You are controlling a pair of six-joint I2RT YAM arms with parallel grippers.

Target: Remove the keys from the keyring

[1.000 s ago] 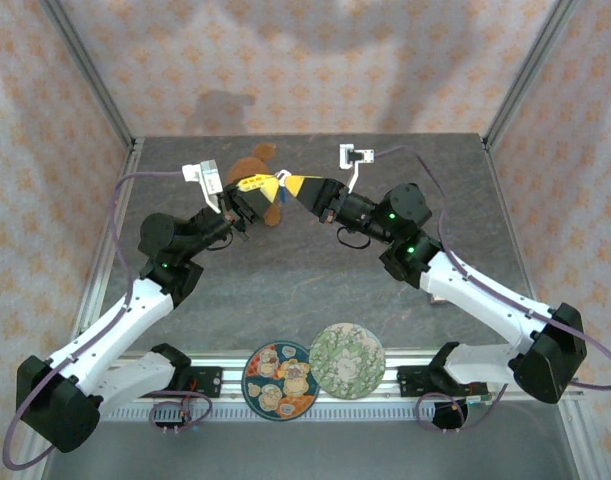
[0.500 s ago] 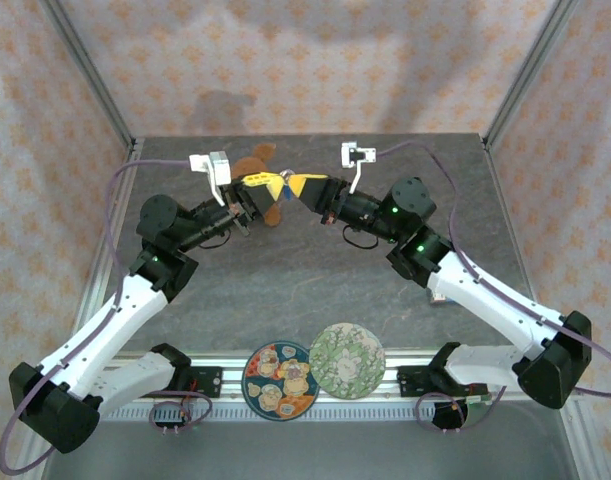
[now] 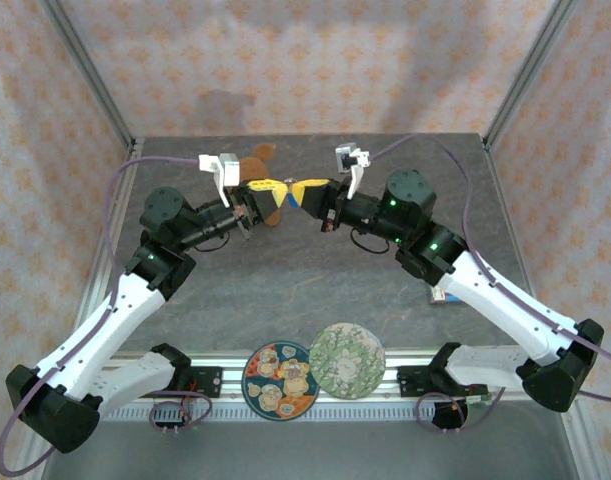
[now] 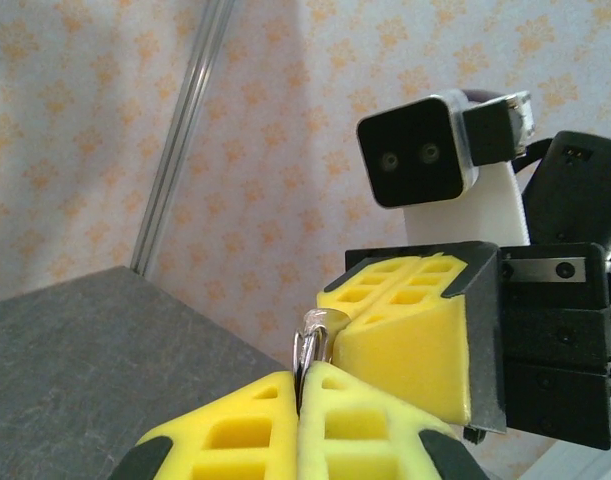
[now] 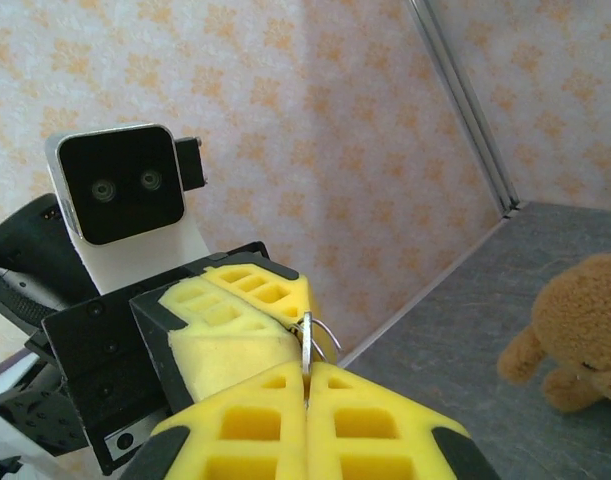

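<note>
My two grippers meet tip to tip in the air over the back of the table. The left gripper (image 3: pixel 268 190) (image 4: pixel 301 378) is shut, its yellow foam pads pinching the silver keyring (image 4: pixel 316 335). The right gripper (image 3: pixel 305 191) (image 5: pixel 307 378) is shut too, clamped on a flat metal key (image 5: pixel 307 345) seen edge-on. A thin loop of the keyring (image 5: pixel 327 332) curves out beside the key. Each gripper's pads press against the other's. The rest of the keys is hidden between the pads.
A brown plush bear (image 3: pixel 257 160) (image 5: pixel 575 330) sits on the dark table (image 3: pixel 315 280) just behind and below the grippers. Two patterned plates (image 3: pixel 280 380) (image 3: pixel 347 360) lie at the near edge between the arm bases. A small flat object (image 3: pixel 443 296) peeks out under the right arm.
Both arms have come down and swung their wrists a little, carrying the joined grippers slightly toward the near edge. Both stay shut on the ring and key.
</note>
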